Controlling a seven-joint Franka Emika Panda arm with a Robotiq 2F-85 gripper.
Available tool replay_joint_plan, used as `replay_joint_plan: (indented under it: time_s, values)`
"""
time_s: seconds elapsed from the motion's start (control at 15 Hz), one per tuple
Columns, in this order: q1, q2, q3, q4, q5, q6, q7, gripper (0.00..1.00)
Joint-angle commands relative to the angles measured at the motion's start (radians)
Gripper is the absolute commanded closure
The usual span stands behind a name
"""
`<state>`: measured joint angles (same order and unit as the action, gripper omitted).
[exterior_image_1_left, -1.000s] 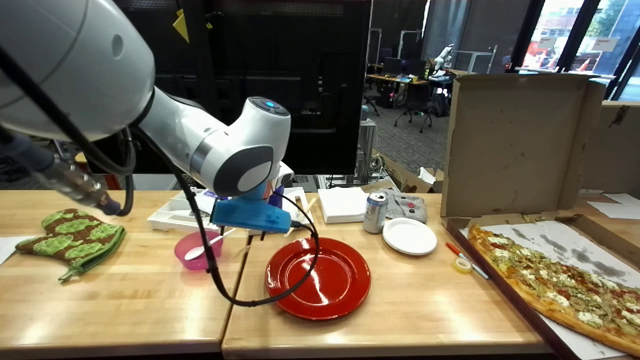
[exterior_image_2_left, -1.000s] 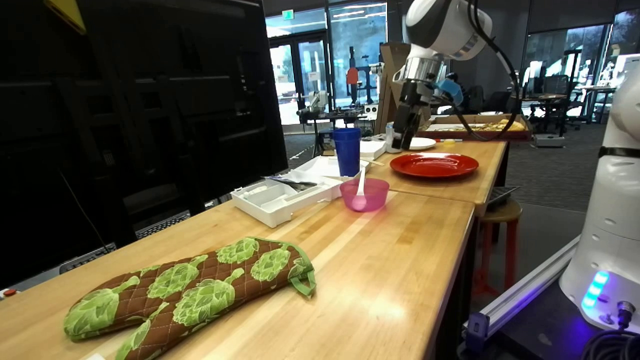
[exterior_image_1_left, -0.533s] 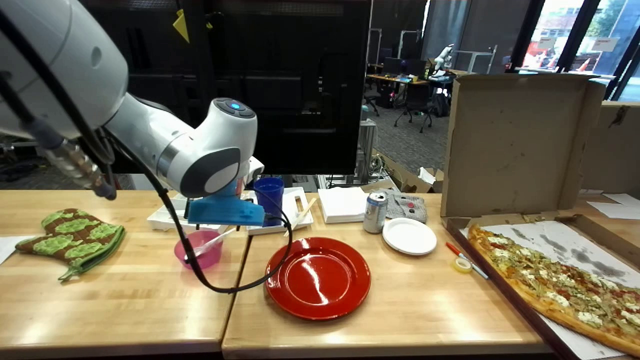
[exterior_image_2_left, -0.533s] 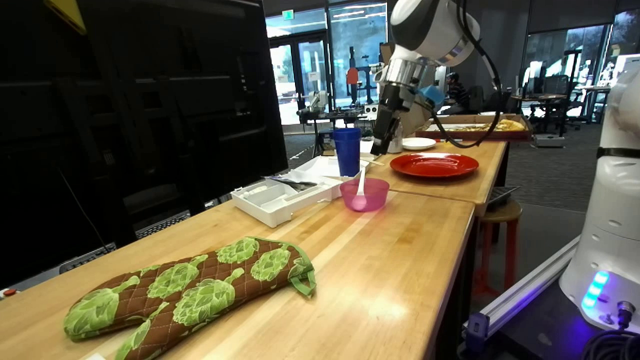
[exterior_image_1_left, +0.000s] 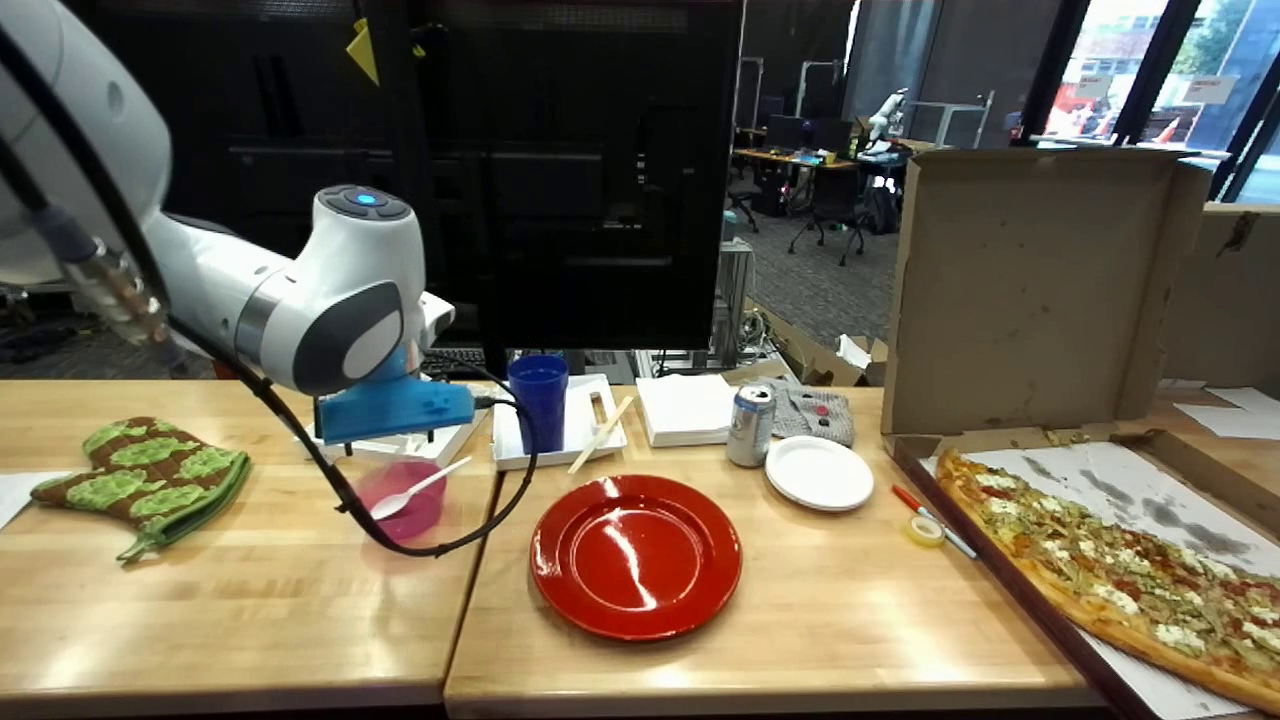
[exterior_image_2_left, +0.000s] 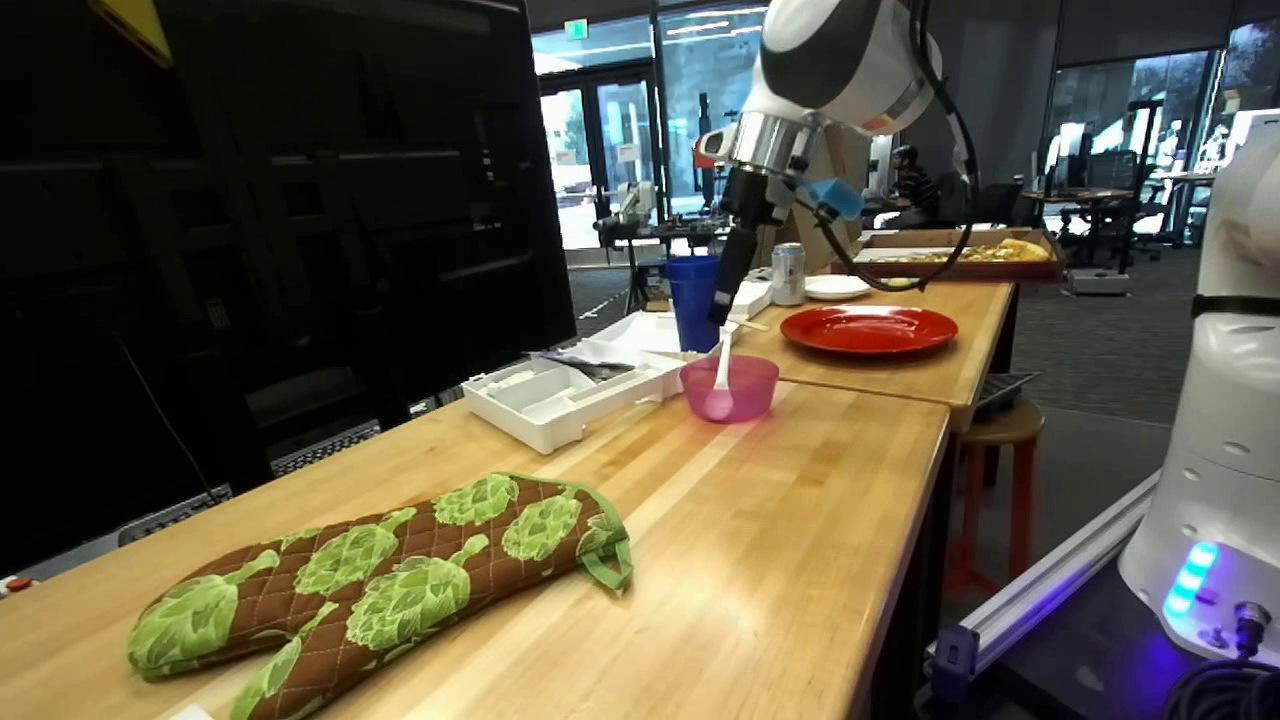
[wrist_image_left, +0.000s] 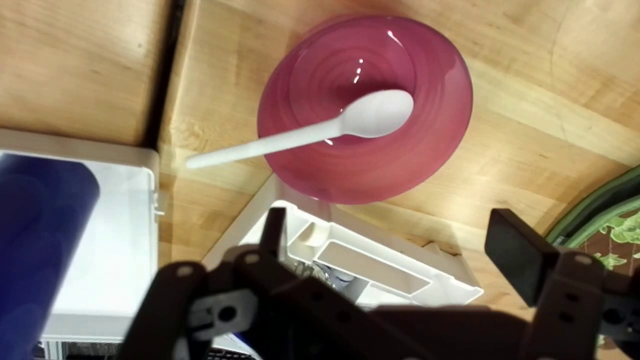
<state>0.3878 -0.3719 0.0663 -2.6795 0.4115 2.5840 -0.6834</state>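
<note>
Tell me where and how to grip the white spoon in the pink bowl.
I'd take the white spoon by its handle, on the stretch past the rim of the pink bowl. Come from above, on the side toward the blue cup, jaws across the handle: it is slim and slants up over the rim, while the head lies inside.

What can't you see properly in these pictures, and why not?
Pink bowl: partly hidden by the black cable in an exterior view.
White compartment tray: partly hidden behind the end effector in the wrist view.
Blue cup: its inside bottom is hidden by its own wall in both exterior views.
Oven mitt: cut off by the wrist view's right edge.
Drink can: any lettering is too small to read in both exterior views.
</note>
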Motion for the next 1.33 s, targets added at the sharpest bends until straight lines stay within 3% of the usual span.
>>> replay_joint_plan:
  time_s: [0.0,0.33,0.87,1.0,1.27]
  values:
    - [0.009,0.019,0.053,0.017,-0.103,0.039,0.053,0.0]
    - [0.029,0.075,0.081,0.069,-0.2,0.053,0.077,0.0]
    - [0.033,0.064,0.064,0.052,-0.184,0.042,0.07,0.0]
    - [0.058,0.051,0.028,0.046,-0.122,0.03,0.008,0.0]
    - [0.049,0.072,0.032,0.056,-0.141,0.047,-0.018,0.0]
